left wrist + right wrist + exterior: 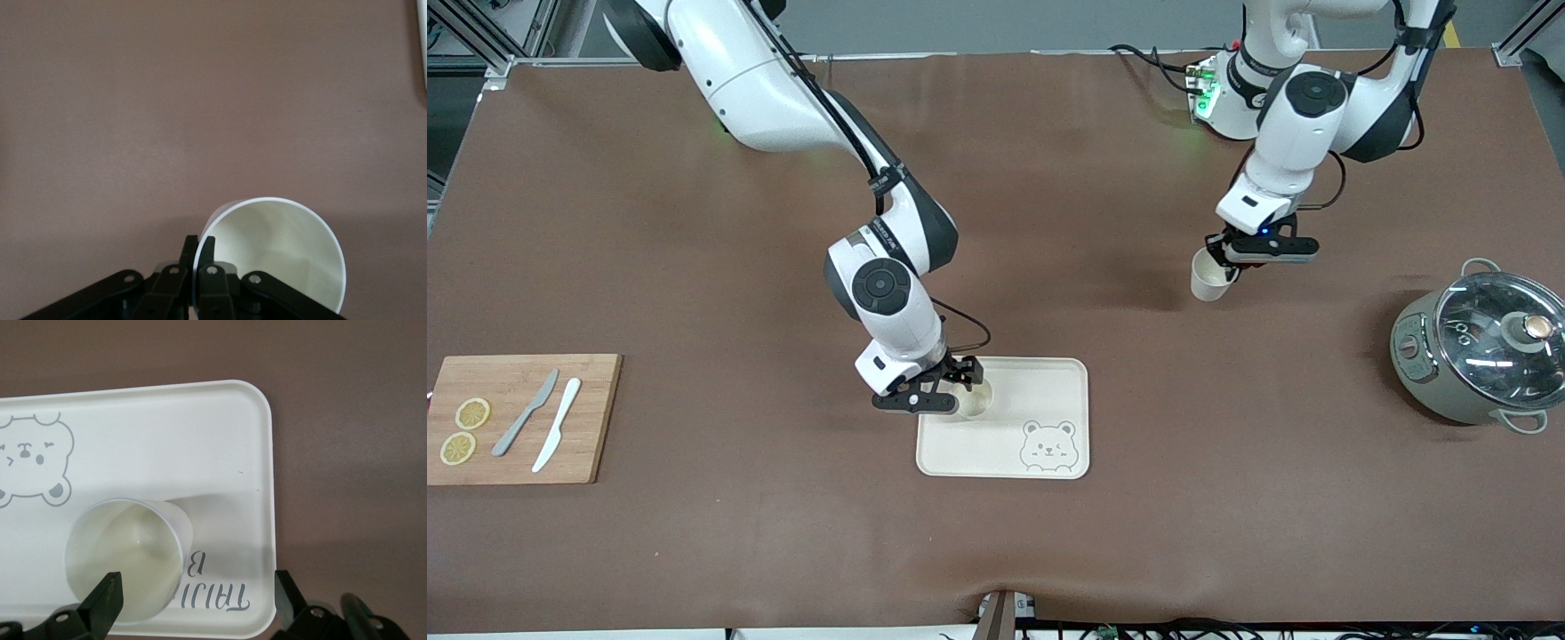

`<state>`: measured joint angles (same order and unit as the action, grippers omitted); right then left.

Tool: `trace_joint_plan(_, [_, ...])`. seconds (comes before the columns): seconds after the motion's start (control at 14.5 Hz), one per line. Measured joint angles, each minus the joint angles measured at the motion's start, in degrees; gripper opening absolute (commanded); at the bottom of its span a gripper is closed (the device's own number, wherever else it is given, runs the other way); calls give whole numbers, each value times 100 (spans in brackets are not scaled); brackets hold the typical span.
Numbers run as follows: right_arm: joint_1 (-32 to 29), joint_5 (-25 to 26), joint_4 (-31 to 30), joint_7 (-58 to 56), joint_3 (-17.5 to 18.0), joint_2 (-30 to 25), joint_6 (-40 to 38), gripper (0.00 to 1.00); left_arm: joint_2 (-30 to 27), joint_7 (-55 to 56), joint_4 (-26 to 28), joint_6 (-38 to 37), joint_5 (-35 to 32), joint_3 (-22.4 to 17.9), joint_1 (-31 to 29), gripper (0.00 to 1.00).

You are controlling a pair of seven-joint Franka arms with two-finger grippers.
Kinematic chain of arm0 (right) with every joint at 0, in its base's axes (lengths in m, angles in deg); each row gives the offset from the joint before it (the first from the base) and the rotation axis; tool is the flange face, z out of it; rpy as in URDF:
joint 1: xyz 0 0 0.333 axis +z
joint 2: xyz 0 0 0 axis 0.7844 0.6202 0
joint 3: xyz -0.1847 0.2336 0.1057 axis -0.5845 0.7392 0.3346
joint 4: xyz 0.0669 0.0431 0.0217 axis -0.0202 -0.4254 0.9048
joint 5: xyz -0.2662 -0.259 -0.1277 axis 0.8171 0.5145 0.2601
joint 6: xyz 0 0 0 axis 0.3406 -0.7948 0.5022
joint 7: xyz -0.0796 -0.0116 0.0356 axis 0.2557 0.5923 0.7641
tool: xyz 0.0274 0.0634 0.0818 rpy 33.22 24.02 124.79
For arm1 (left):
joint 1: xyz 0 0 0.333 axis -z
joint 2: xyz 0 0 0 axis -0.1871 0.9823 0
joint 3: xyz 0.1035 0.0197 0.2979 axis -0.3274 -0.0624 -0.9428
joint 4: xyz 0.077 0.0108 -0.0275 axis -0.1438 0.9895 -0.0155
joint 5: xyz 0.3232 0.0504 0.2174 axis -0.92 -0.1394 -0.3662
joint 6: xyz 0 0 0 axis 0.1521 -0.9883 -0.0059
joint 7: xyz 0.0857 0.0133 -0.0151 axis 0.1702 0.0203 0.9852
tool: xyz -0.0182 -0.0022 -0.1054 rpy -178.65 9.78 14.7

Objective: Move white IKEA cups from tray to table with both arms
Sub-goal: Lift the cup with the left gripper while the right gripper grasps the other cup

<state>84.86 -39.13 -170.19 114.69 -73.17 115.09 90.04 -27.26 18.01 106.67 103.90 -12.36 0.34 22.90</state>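
Note:
One white IKEA cup (975,401) stands upright on the cream bear-printed tray (1049,391), in the corner toward the right arm's end. My right gripper (964,375) hangs just above that cup, open and holding nothing. In the right wrist view the cup (127,557) sits on the tray (200,440), close to one finger of the right gripper (197,597). My left gripper (1232,265) is shut on the rim of the second cup (1209,277) and holds it over the bare mat, toward the left arm's end. In the left wrist view the left gripper (198,248) pinches the wall of that cup (280,253).
A wooden cutting board (596,418) with two lemon slices, a grey knife and a white knife lies at the right arm's end. A grey pot with a glass lid (1485,351) stands at the left arm's end. The brown mat (1227,462) covers the table.

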Motion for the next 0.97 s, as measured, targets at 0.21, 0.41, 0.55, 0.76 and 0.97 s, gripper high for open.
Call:
trace_joint_plan(0.21, [39, 0, 1, 0, 0, 147, 187, 100, 522, -135, 190, 794, 0, -4, -264, 0])
trace_joint_plan(0.41, [48, 1, 2, 0, 0, 252, 438, 100, 1055, -137, 151, 1175, 0, -5, -387, 0])
trace_joint_plan(0.55, [63, 2, 2, 17, 0, 317, 584, 100, 1176, -137, 110, 1213, 0, -4, -398, 0])
trace_joint_plan(0.76, [93, 4, 2, 98, -2, 359, 636, 100, 1183, -137, 84, 1214, 0, -4, -413, 2])
trace_joint_plan(0.97, [96, 4, 6, 99, -15, 359, 636, 76, 1186, -137, 84, 1214, 0, -4, -441, 88])
